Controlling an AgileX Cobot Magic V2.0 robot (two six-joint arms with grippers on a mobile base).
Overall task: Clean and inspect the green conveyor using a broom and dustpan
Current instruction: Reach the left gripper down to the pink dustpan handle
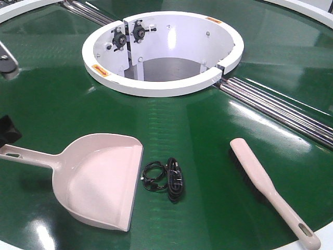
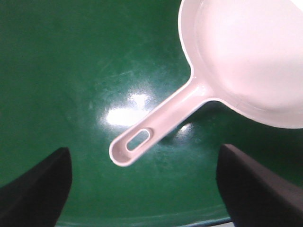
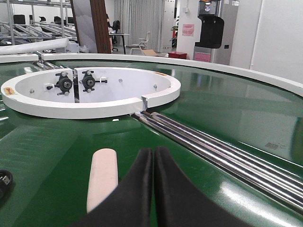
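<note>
Left jaws: wide apart, holding nothing; the dustpan (image 2: 246, 56) handle end lies well below them, touching neither, on the glossy green conveyor (image 2: 71, 71). Right jaws: pressed together, empty; the broom (image 3: 102, 177) lies just left. Ahead are the white ring (image 3: 90, 109), steel rods (image 3: 213, 146) and workshop shelving (image 3: 28, 26).

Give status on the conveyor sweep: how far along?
Done: nothing visible; the black cable lies on the green conveyor, dustpan empty. In hand: left end effector open above the dustpan handle, not gripping; right end effector shut beside the tip of the broom, holding nothing. Left: grasp both, sweep, inspect.
</note>
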